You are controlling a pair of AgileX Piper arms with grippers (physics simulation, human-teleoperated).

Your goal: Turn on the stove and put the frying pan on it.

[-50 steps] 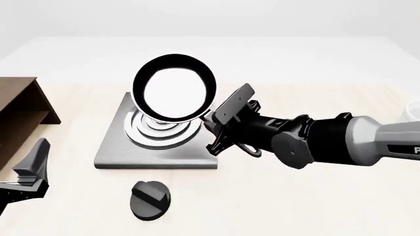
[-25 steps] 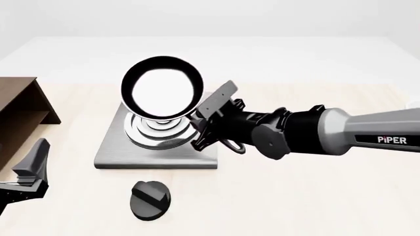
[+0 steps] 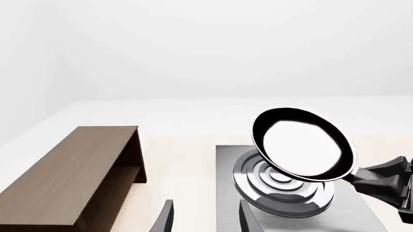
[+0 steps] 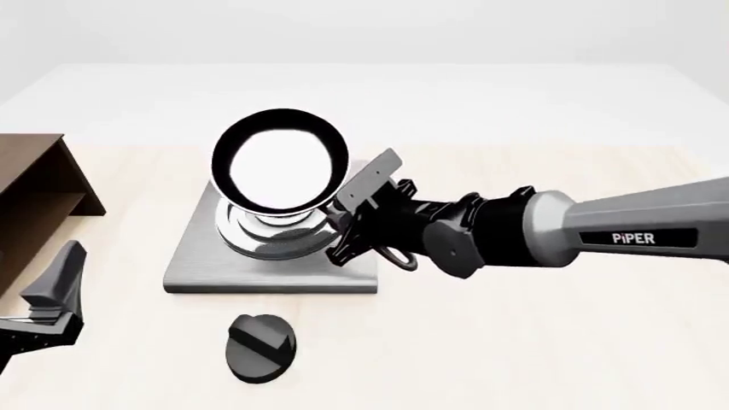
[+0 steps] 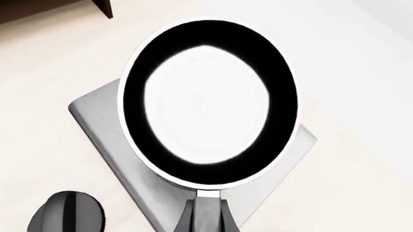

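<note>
The frying pan, black with a glossy inside, hangs tilted over the stove, its inside turned toward the front camera. My right gripper is shut on the pan's handle just behind the bowl. In the right wrist view the frying pan covers most of the grey stove slab. The stove's silver rings sit right under the frying pan. The round black knob lies in front of the slab. My left gripper rests open at the near left, holding nothing.
A brown wooden cabinet stands at the left of the table, close to the left arm. It also shows in the left wrist view, where the cabinet stands beside the stove slab. The knob sits near the middle of the slab's front edge.
My right arm has carried the frying pan to the left and slightly down, so it now hangs over the stove's rings. The left arm has not moved.
</note>
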